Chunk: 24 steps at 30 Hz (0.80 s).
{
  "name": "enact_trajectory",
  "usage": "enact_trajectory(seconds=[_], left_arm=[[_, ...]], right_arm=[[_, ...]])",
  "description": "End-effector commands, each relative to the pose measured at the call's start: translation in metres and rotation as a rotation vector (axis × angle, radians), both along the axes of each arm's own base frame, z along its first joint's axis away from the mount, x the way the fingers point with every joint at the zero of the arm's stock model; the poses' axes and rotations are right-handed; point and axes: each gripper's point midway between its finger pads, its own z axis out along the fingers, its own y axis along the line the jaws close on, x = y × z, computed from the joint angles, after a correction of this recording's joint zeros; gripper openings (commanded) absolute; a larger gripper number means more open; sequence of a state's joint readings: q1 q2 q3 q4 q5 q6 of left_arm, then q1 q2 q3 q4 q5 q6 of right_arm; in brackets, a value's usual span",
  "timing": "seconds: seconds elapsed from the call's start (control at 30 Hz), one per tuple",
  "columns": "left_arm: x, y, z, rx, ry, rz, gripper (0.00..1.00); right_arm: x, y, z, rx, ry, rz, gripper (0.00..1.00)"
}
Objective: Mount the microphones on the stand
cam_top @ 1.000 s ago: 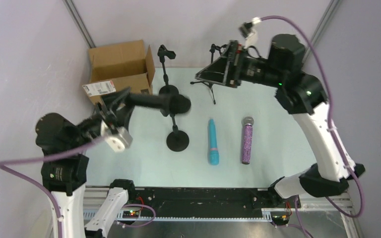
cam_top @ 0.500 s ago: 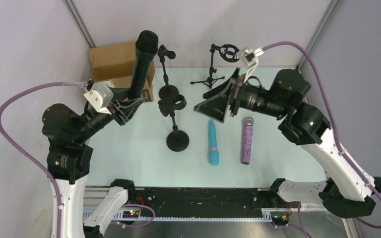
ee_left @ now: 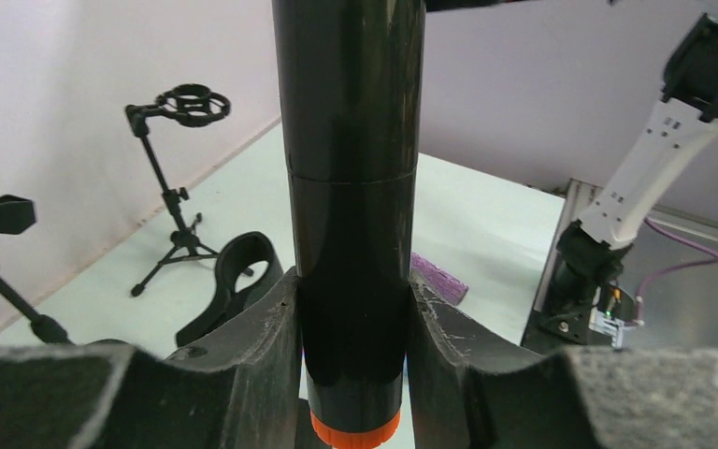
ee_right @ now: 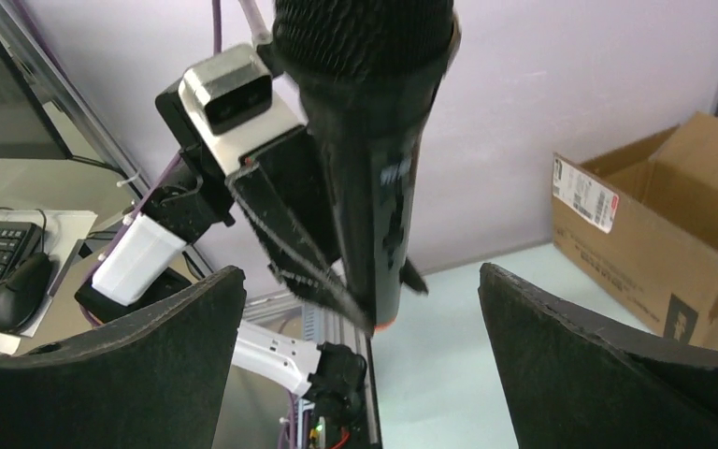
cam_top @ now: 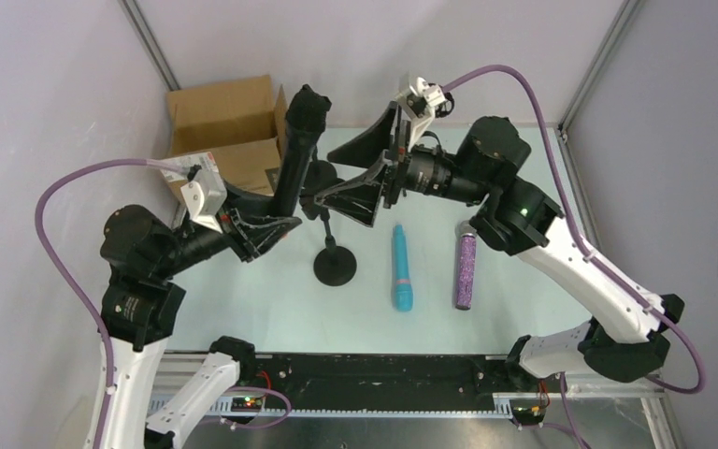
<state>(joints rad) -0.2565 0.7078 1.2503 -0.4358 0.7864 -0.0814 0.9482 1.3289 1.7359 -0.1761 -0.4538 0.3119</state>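
Microphone (ee_left: pixel 351 187), glossy black cylinder, orange-tipped

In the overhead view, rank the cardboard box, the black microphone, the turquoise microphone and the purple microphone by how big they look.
1. cardboard box, clearly largest.
2. black microphone, though it is held up in the left gripper, nearer the camera, so unsure.
3. turquoise microphone and purple microphone look alike; no ranking.

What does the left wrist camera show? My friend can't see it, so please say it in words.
A black microphone fills the middle, pinched in the left gripper, its orange-red end at the bottom. Behind it on the pale table are a small tripod stand with a ring on top, at the left, and a bit of the purple microphone at the right.
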Motion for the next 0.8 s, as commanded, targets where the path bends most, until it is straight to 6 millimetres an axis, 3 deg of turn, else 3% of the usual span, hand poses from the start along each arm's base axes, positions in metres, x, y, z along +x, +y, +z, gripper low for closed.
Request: enact_trajectory(seconds=[0.0,0.13,0.57,0.63,0.67,0.7,0.73,0.77], left_arm=[[-0.017,-0.008,0.011,-0.026,-0.044,-0.070,0.00],[-0.016,-0.009,0.008,-0.022,-0.050,-0.069,0.00],[-0.012,-0.011,0.008,-0.028,-0.068,-0.075,0.00],[-0.010,-0.012,0.008,-0.028,-0.069,-0.073,0.00],[-0.009,-0.012,0.008,-0.028,-0.071,-0.071,0.00],[-0.008,-0.012,0.008,-0.026,-0.075,-0.069,0.02],[-0.006,-0.012,0.006,-0.023,-0.073,-0.064,0.12],[-0.006,-0.011,0.005,-0.020,-0.079,-0.060,0.18]], right_arm=[[-0.009,0.008,0.041,0.122,-0.101,0.069,0.99],[-0.008,0.023,0.053,0.169,-0.108,0.115,0.97],[-0.003,0.046,0.047,0.174,-0.057,0.138,0.79],[-0.001,0.048,0.046,0.181,-0.055,0.127,0.63],[0.000,0.047,0.046,0.184,-0.055,0.120,0.46],[0.003,0.046,0.044,0.184,-0.052,0.101,0.37],[0.004,0.045,0.044,0.187,-0.054,0.089,0.23],[0.007,0.043,0.044,0.189,-0.060,0.065,0.17]])
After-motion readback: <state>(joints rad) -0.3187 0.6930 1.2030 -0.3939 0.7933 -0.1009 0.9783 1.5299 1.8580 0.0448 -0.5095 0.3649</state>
